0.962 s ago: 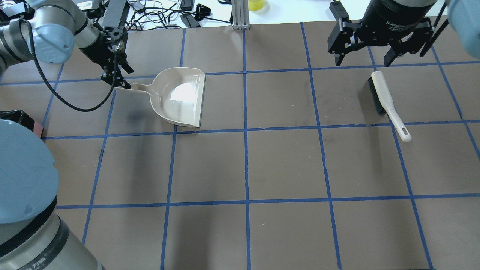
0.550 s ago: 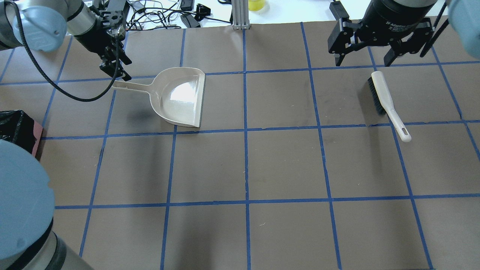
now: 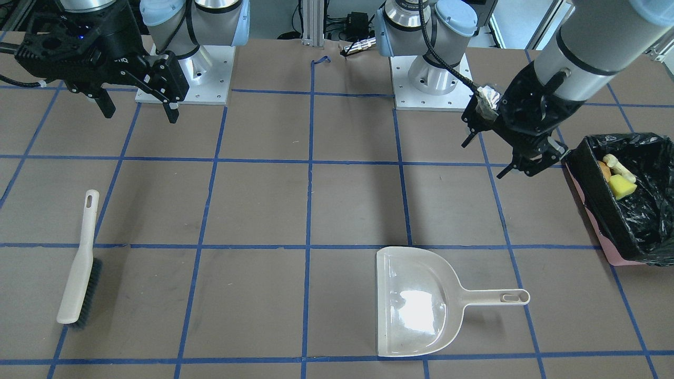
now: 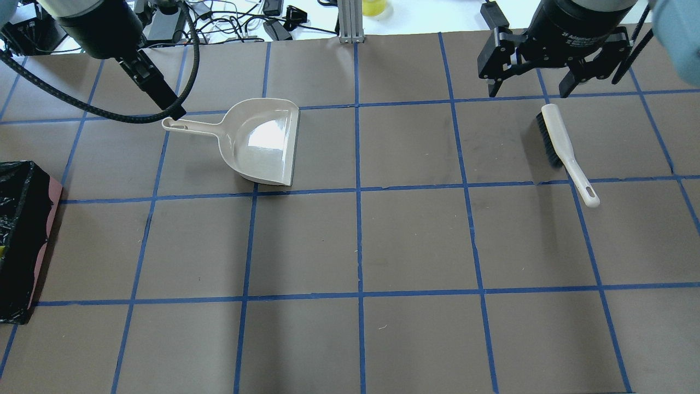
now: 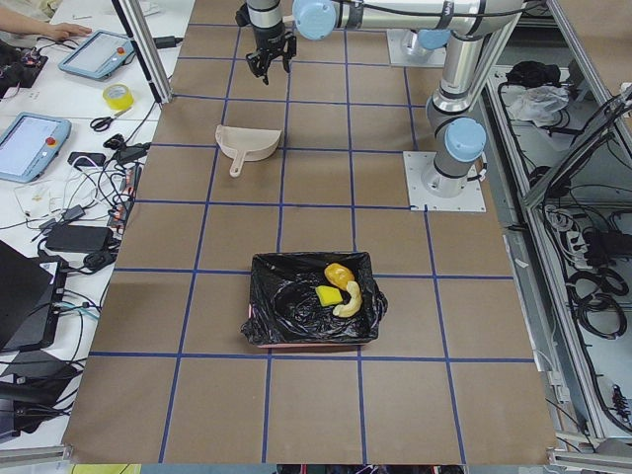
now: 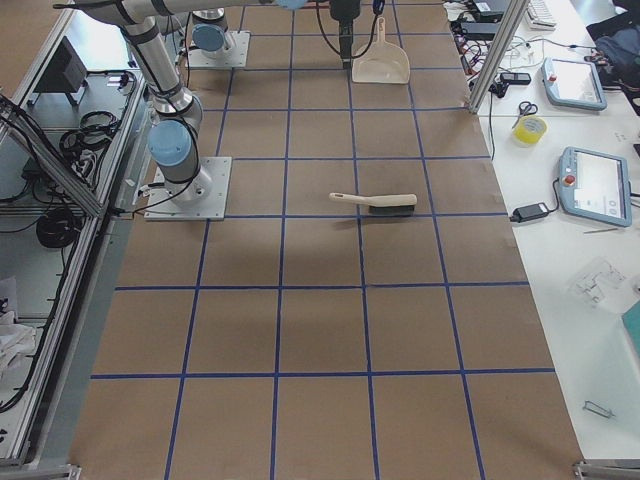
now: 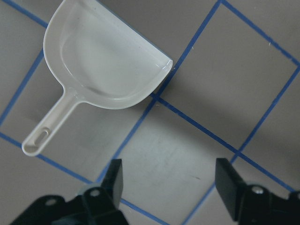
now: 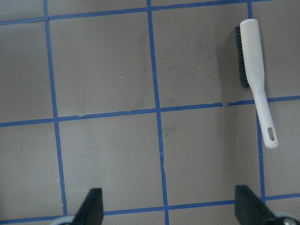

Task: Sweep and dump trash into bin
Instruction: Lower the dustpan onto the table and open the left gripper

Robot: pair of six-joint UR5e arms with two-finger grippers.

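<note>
I see the big brown table (image 4: 415, 241) with blue tape lines under both my grippers. The bin (image 3: 603, 210) with its black bag sits on the table near my left gripper (image 7: 169, 168), on the side away from my other arm. My left gripper hangs in the air with its two fingers spread wide and nothing between them. My right gripper (image 4: 529, 87) hangs in the air too, far across the table from the left one. Its fingers are also spread wide and hold nothing.

The beige dustpan (image 4: 262, 142) lies flat on the table, lower than my left gripper and off to one side. The gripper does not touch it. The brush (image 4: 566, 153) lies on the table below my right gripper and a bit out in front of it, not touching.

All the trash is inside the bin, close to my left gripper and lower than it. The croissant (image 3: 618, 167), the bread roll (image 5: 339, 273) and the sponge (image 3: 623, 187) lie bunched together on the black bag.
</note>
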